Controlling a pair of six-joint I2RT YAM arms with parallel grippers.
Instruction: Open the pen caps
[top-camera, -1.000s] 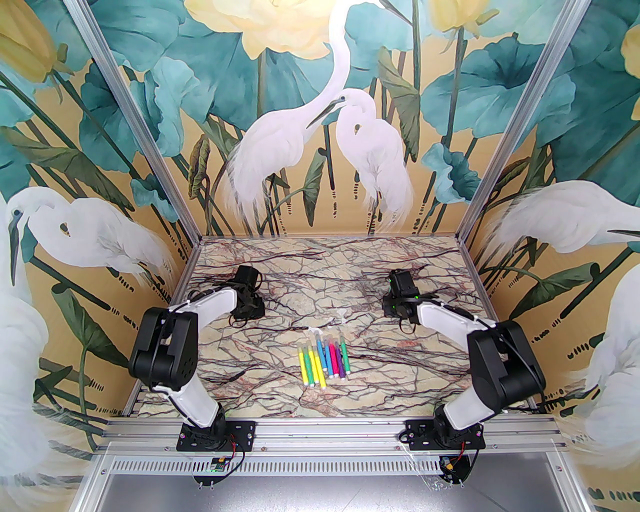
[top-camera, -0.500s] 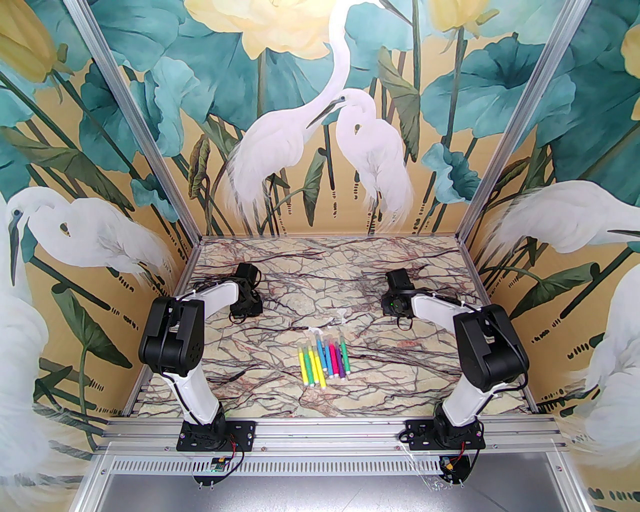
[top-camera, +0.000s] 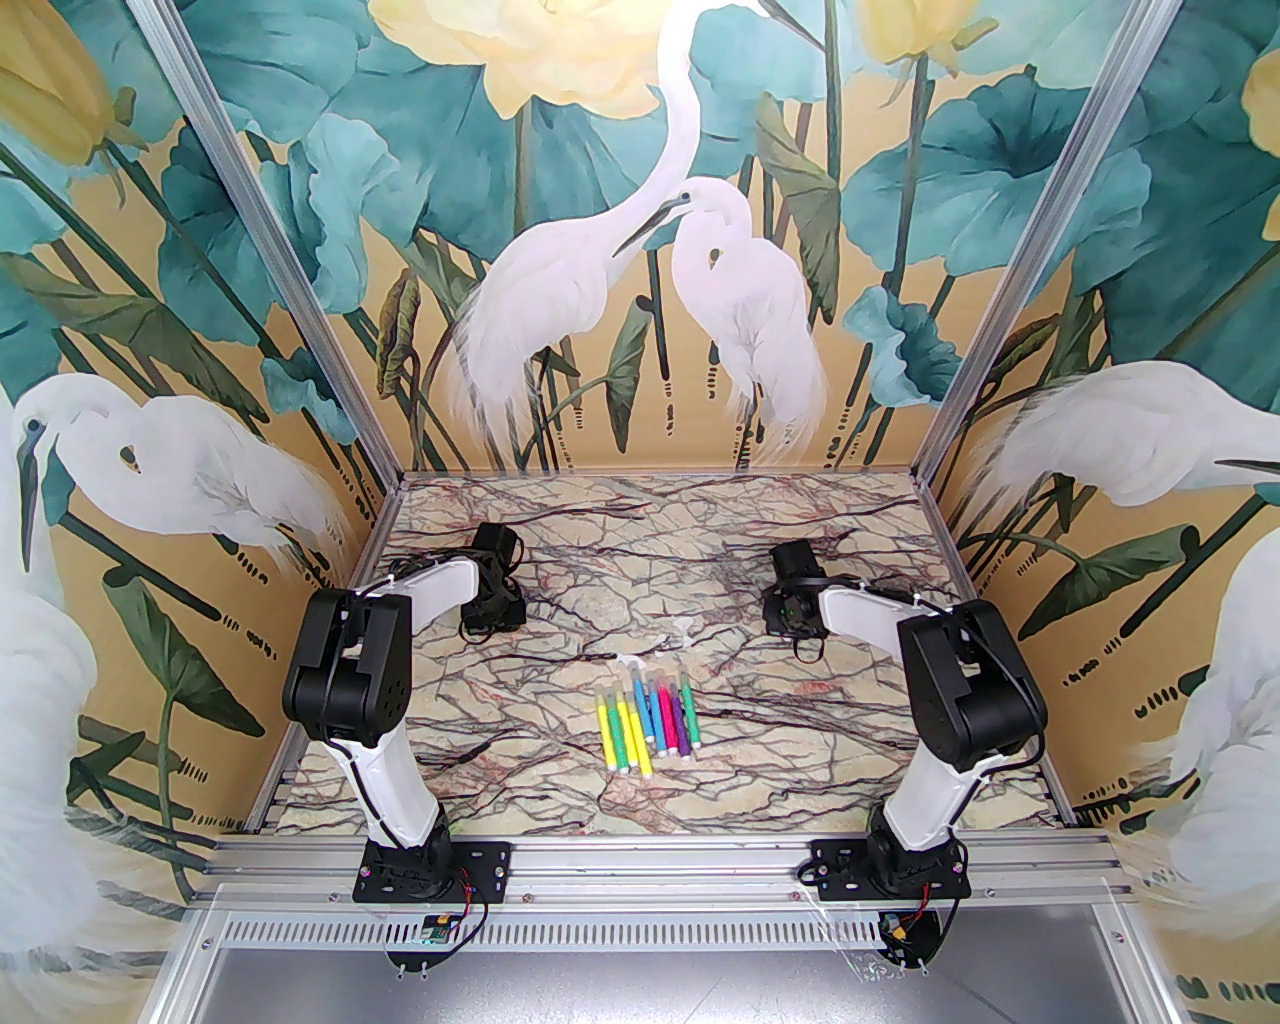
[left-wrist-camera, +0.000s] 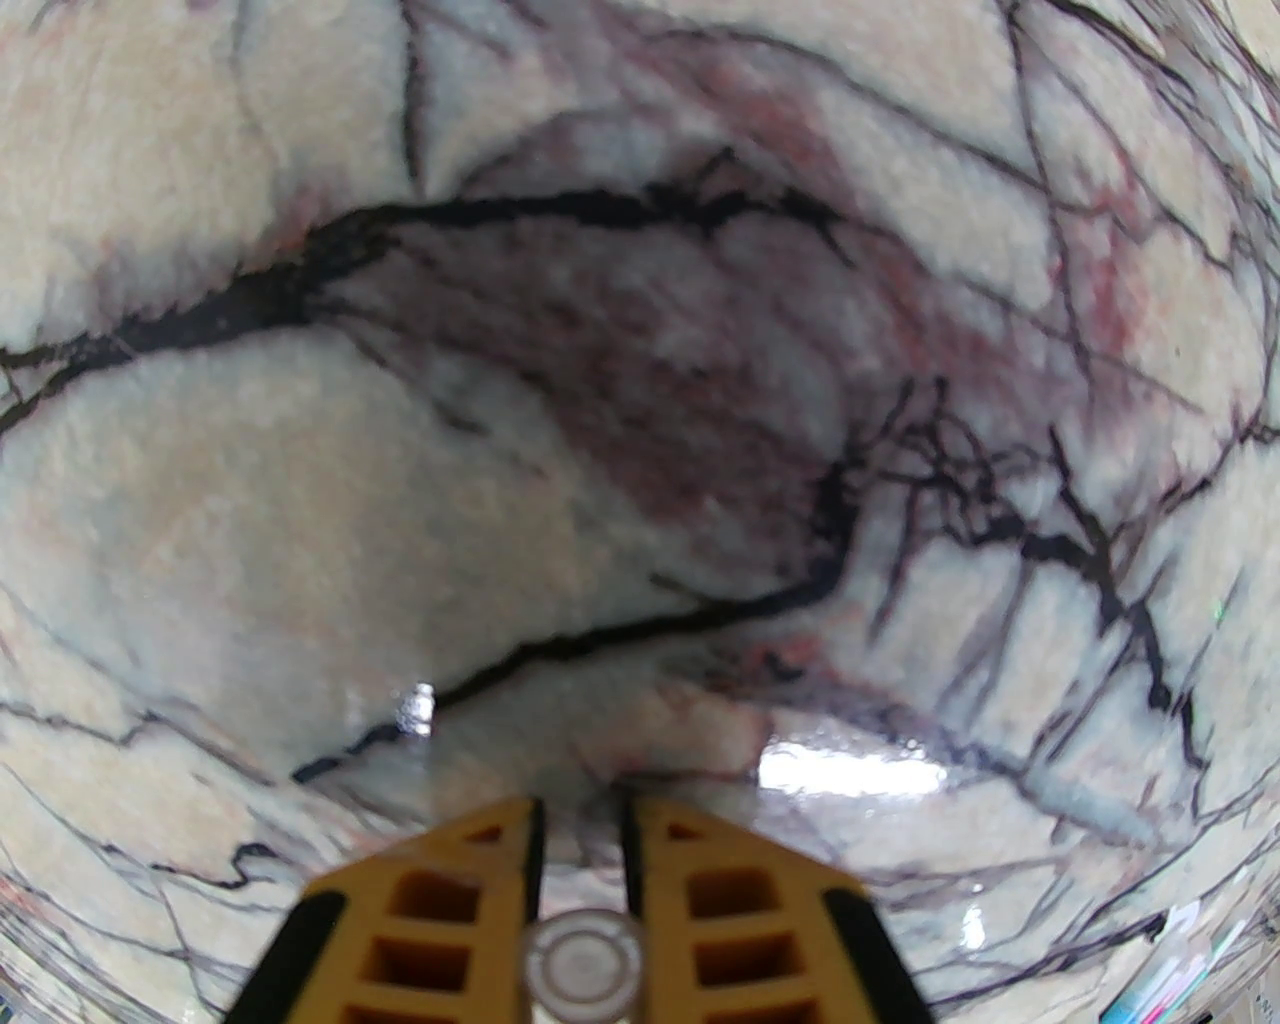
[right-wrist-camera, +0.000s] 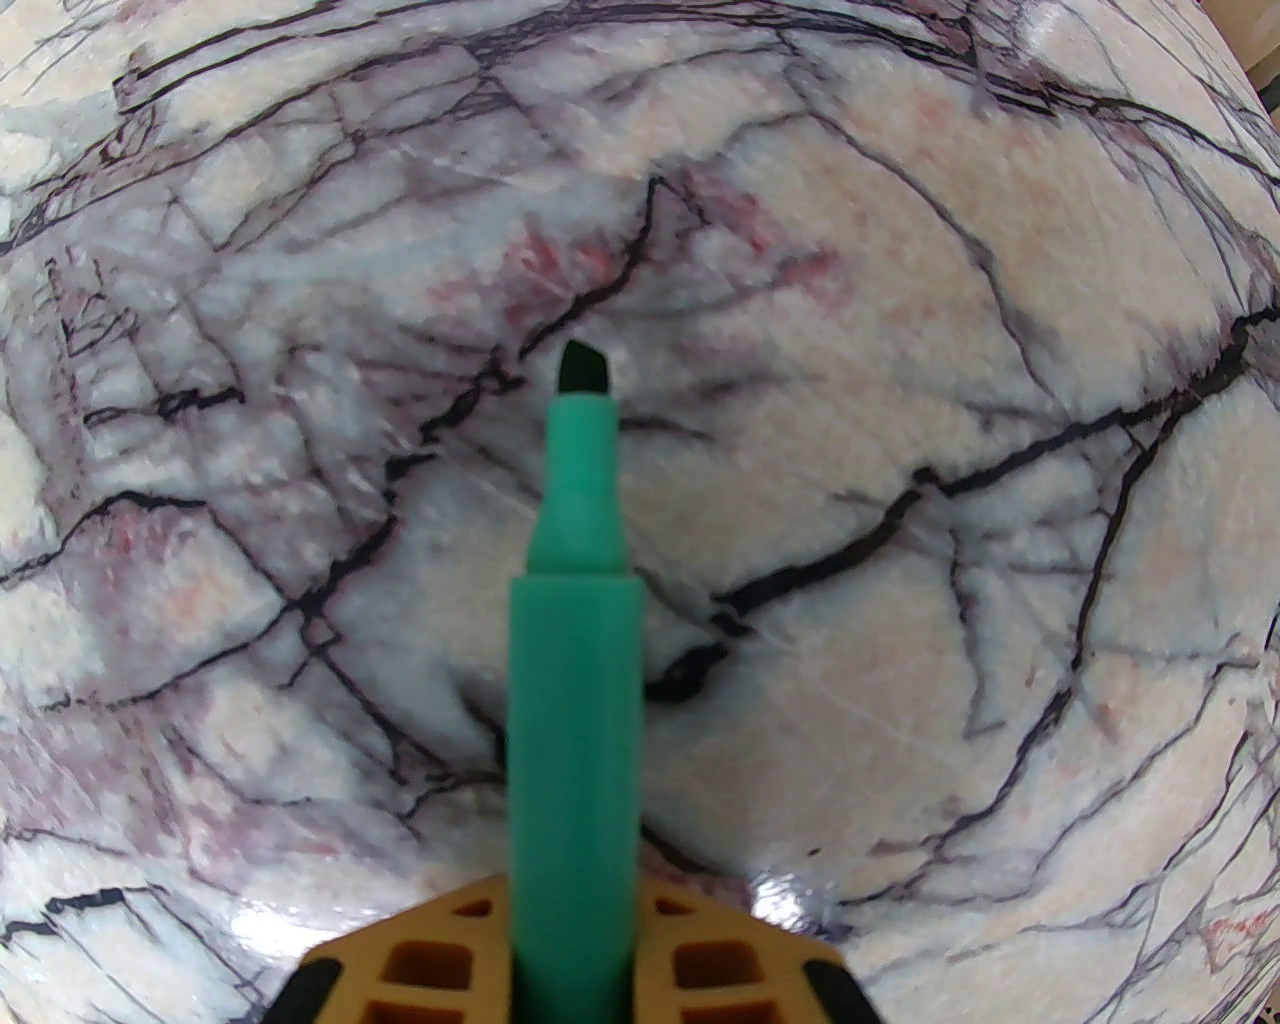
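Our right hand (right-wrist-camera: 575, 890) clamps the green pen (right-wrist-camera: 575, 700) by its barrel, light and stiff we judge; our left hand (left-wrist-camera: 583, 815) pinches a small clear cap (left-wrist-camera: 583, 960), probably slippery.

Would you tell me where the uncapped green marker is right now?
In the right wrist view, the green marker is clamped in the right gripper, tip over the marble table.
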